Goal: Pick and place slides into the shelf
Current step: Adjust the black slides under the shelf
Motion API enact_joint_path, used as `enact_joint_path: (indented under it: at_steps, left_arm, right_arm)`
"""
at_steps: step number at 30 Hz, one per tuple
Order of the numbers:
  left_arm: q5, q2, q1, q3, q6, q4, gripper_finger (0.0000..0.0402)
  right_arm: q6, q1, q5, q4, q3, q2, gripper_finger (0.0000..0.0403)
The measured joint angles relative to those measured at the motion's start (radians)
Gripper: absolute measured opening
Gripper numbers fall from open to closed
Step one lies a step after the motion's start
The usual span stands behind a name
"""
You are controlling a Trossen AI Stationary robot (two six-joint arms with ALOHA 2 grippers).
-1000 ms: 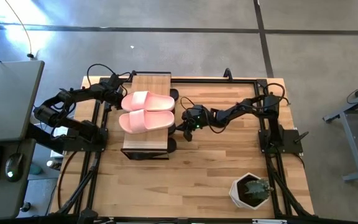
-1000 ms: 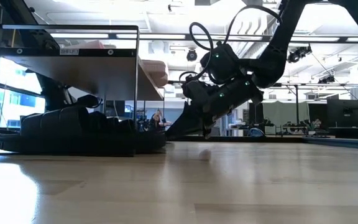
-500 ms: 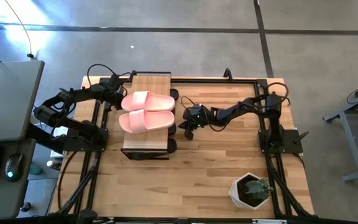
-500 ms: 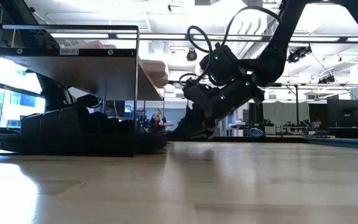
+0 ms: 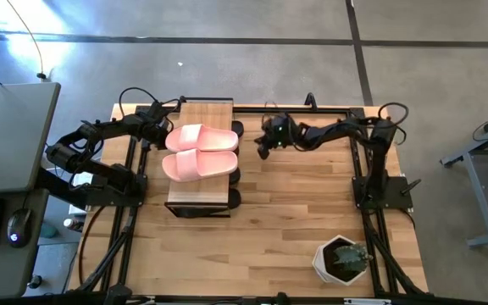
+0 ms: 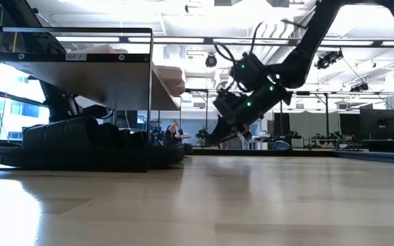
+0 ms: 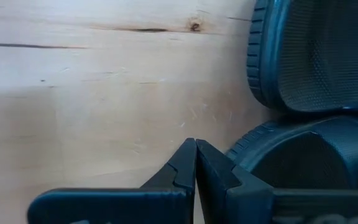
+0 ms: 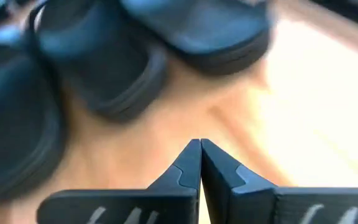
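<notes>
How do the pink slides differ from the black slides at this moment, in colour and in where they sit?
The pink slides are pale pink; the black slides are matte black. The pink slides lie side by side on the shelf's wooden top; the black slides sit on the table beneath it, under the plank. The pink slides show fully from above; the black slides only peek out at the shelf's edge there. Neither is held: both grippers are shut and empty.

Even, bright overhead light fills the high view, with short soft shadows under the arms. In the low view, ceiling lamps and windows glare behind, leaving the low black-framed shelf (image 6: 74, 65) a dark silhouette above the light wooden worktop (image 6: 197, 205). The right wrist view shows the matte black slides (image 8: 123, 68) blurred.
</notes>
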Motion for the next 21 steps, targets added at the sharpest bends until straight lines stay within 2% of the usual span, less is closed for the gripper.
enact_joint_path:
  at_steps: [3, 7, 14, 21]
  left_arm:
    - [-0.019, 0.000, 0.000, 0.000, 0.008, -0.006, 0.0000]
    - [-0.033, 0.000, 0.000, 0.000, 0.015, -0.010, 0.0000]
    - [-0.031, -0.006, 0.000, 0.000, 0.015, -0.023, 0.0000]
    - [-0.042, -0.006, 0.001, 0.000, 0.041, -0.006, 0.0000]
  right_arm:
    - [0.041, -0.067, -0.046, 0.053, -0.001, 0.013, 0.0000]
    - [0.105, -0.091, -0.079, 0.065, 0.041, 0.026, 0.0000]
    - [0.133, -0.116, -0.142, -0.126, 0.220, 0.094, 0.0000]
    - [0.172, -0.162, -0.142, -0.141, 0.258, 0.115, 0.0000]
